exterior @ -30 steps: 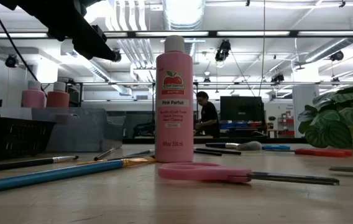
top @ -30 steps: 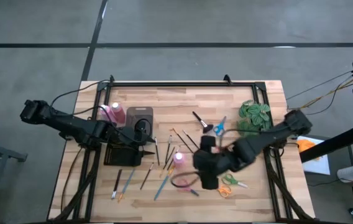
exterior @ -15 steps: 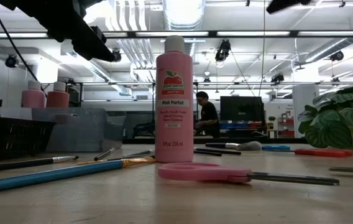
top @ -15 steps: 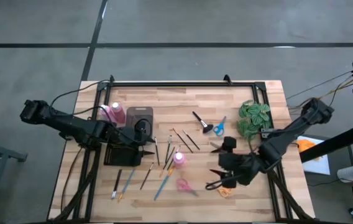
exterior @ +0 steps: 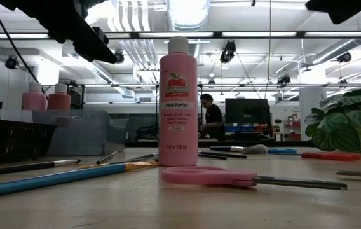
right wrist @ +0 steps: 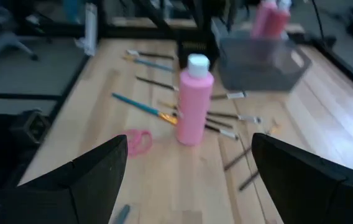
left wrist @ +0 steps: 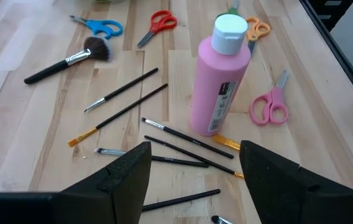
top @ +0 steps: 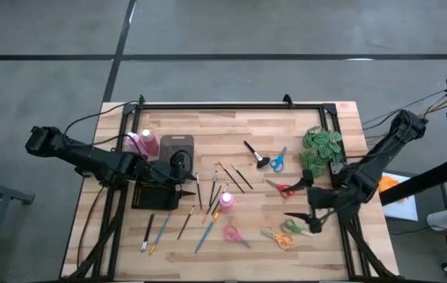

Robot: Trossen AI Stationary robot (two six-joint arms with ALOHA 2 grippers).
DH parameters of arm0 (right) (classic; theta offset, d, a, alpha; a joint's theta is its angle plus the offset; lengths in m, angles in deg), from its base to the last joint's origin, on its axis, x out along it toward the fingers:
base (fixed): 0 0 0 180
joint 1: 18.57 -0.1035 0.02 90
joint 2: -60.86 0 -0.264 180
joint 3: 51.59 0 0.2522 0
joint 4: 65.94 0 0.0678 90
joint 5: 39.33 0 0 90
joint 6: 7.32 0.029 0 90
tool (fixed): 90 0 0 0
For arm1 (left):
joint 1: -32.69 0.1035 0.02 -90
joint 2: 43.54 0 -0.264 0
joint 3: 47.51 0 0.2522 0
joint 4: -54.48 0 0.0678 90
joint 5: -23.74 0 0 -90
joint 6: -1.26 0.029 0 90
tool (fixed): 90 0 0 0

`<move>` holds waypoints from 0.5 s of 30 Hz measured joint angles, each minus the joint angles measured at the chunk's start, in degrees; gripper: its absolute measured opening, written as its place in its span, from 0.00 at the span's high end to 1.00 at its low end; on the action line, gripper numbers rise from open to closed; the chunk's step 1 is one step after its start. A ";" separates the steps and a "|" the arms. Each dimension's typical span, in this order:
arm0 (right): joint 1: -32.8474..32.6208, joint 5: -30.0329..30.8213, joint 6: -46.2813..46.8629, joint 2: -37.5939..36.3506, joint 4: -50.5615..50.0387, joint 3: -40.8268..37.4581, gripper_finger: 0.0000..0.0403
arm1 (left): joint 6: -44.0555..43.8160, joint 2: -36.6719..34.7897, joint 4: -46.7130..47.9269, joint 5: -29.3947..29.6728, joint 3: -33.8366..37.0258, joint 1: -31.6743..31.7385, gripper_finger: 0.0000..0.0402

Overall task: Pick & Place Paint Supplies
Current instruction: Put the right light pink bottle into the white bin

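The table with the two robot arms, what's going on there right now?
Nothing is held. The right gripper hangs open over the table's right edge, near the green scissors. The left gripper waits open by the black basket. One pink bottle stands mid-table among loose paintbrushes; two more bottles stand behind the basket.

You can't read the two pink bottles (right wrist: 270,18) behind the grey bin (right wrist: 260,62): blurred and cut by the frame edge. In the low view, the grey bin hides their lower halves, left of the pink bottle (exterior: 178,102).
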 joint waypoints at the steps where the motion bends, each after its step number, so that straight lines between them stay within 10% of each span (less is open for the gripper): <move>1: -0.48 0.00 -1.73 -1.43 1.43 -1.03 0.15 | 0.00 0.00 0.02 -0.01 0.00 0.00 0.39; 15: -1.67 -0.65 -23.58 -17.62 34.77 -19.02 0.15 | -0.02 0.00 0.05 -0.01 0.00 0.00 0.39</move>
